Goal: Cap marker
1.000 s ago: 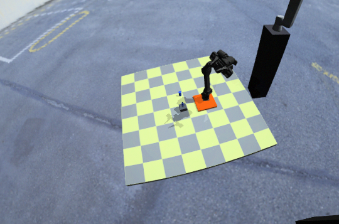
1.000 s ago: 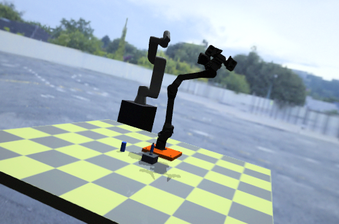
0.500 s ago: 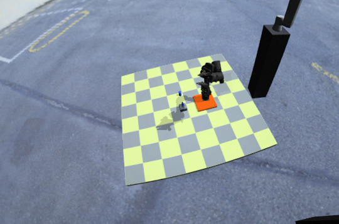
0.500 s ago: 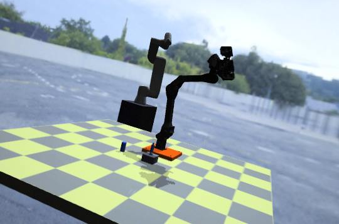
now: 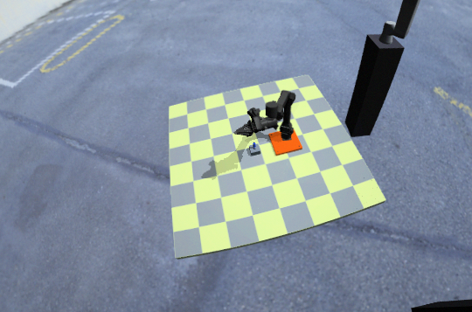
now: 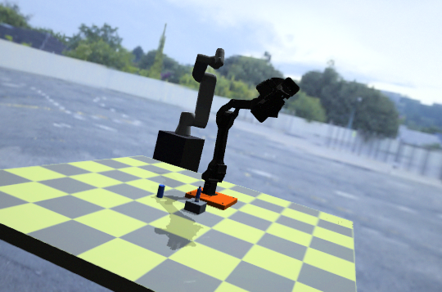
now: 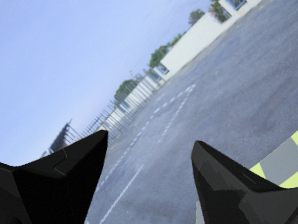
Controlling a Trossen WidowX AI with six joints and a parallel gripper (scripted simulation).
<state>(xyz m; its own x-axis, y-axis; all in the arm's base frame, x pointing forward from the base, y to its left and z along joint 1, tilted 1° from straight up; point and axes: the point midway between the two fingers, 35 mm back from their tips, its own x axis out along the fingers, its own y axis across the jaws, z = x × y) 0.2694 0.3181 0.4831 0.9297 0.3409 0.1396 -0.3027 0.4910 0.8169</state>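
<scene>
- Presently, the arm is seen rising from an orange base plate set on the checkered table.
- The claw is carried high above the table in the exterior view, at the end of a forearm reaching out from the elbow.
- From the top view, the claw is seen stretched out to the side of the base, away from the plate.
- The claw's fingers are shown parted about halfway in the wrist view; nothing is held between them, and only road, a wall and sky are framed in the gap.
- A corner of the table's yellow and grey squares is caught at the lower right edge of the wrist view.
- The holder is found on the table just in front of the base plate, with the marker standing upright in it.
- The marker's tip is uncovered.
- The cap, a short blue cylinder, is seen standing upright on the table, near the holder but apart from it, on the side away from the plate.
- In the top view the holder is made out just beside the plate; the cap cannot be told there.
- A dark shadow of the arm is cast across the squares beyond the holder.
- A black pedestal with a second dark arm on it is placed off the table's far edge.
</scene>
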